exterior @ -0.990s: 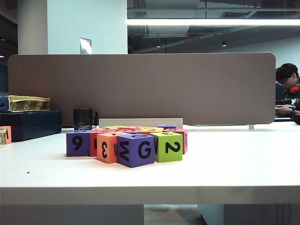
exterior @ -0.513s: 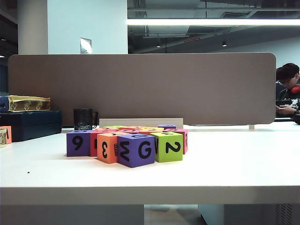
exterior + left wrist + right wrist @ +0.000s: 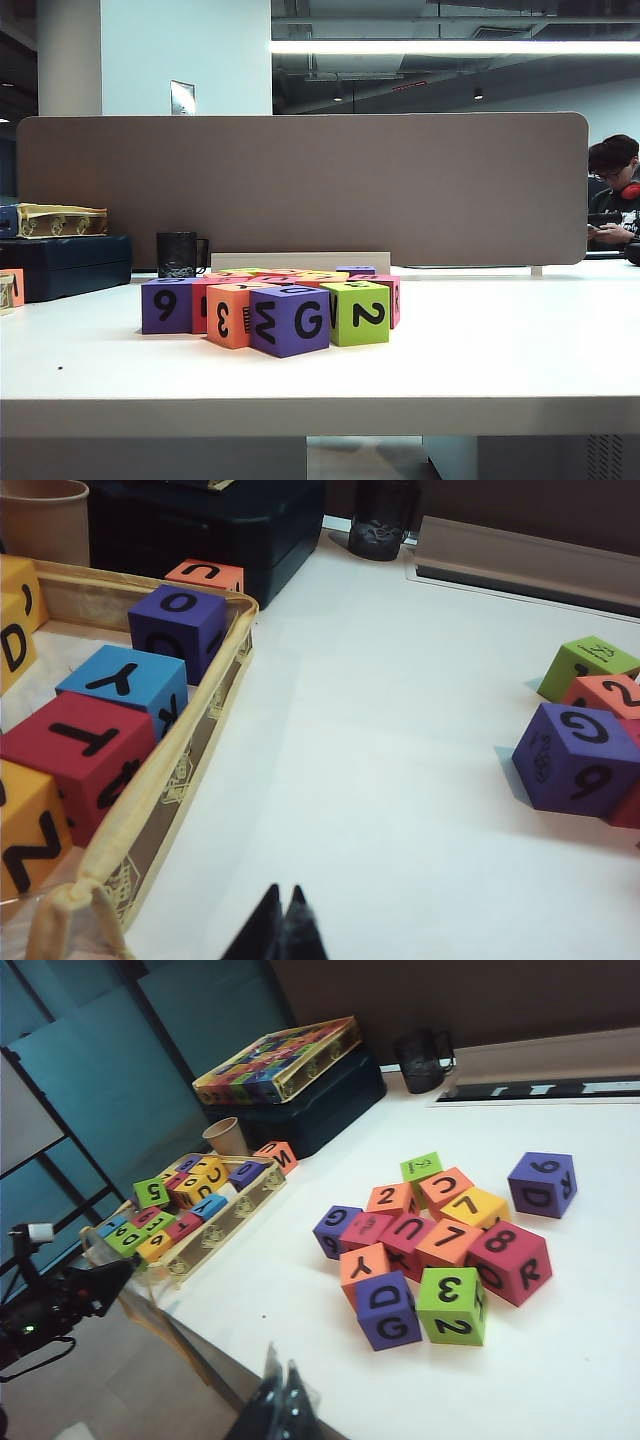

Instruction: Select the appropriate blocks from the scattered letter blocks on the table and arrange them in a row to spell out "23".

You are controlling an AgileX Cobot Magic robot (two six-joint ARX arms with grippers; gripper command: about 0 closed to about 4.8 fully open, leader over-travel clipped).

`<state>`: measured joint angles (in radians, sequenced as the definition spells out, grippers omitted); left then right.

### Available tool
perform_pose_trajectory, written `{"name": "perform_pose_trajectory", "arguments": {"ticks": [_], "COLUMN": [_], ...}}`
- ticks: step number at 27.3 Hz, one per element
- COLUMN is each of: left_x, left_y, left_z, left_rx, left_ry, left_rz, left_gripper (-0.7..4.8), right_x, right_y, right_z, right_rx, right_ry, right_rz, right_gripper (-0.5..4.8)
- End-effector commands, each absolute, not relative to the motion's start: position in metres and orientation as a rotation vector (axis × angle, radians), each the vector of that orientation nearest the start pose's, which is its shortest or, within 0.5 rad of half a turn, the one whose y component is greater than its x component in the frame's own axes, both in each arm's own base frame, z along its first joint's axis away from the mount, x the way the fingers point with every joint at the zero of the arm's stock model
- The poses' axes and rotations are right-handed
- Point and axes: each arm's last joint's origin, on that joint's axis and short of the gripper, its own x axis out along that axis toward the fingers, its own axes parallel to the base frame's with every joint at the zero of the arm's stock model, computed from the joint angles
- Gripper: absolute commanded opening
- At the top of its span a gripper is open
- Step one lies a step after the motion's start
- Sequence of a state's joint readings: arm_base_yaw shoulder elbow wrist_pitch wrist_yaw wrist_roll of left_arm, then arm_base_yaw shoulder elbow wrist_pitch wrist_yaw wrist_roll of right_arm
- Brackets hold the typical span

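The letter blocks (image 3: 270,300) sit clustered on the white table (image 3: 480,350). At the cluster's front, an orange block (image 3: 229,316) shows "3" and a lime green block (image 3: 360,313) shows "2", with a purple "G" block (image 3: 292,320) between them. In the right wrist view the lime green block (image 3: 452,1305) has "3" on top and "2" on its side. My right gripper (image 3: 280,1370) is shut and empty over the table's front edge, well short of the cluster. My left gripper (image 3: 283,895) is shut and empty above bare table, between a basket (image 3: 150,780) and the cluster. Neither gripper shows in the exterior view.
The basket (image 3: 215,1235) on the left holds several more blocks. Behind it are a dark case (image 3: 70,262), a paper cup (image 3: 226,1136) and a black mug (image 3: 178,253). A brown divider panel (image 3: 300,190) closes the back. A purple "9" block (image 3: 575,758) is the cluster's nearest to the left gripper.
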<state>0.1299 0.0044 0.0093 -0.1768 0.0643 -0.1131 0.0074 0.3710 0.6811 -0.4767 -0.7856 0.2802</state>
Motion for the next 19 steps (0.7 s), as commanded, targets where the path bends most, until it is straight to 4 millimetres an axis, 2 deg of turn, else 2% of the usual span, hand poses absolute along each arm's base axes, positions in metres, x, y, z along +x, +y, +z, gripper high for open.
{"name": "perform_pose_trajectory", "arguments": {"ticks": [1, 9, 19], "left_x": [0.095, 0.095, 0.094], "left_y": [0.011, 0.01, 0.0], "left_z": [0.149, 0.15, 0.158], "left_rx": [-0.132, -0.321, -0.455], "left_ry": [0.17, 0.164, 0.174], "left_rz": [0.073, 0.056, -0.293], "left_gripper": [-0.06, -0.06, -0.06], "right_x": [0.076, 0.076, 0.077], "right_y": [0.022, 0.022, 0.022], "right_z": [0.318, 0.318, 0.316], "right_rx": [0.325, 0.325, 0.332], "right_ry": [0.262, 0.262, 0.282], "right_rz": [0.778, 0.777, 0.771], "right_gripper": [-0.01, -0.01, -0.01]}}
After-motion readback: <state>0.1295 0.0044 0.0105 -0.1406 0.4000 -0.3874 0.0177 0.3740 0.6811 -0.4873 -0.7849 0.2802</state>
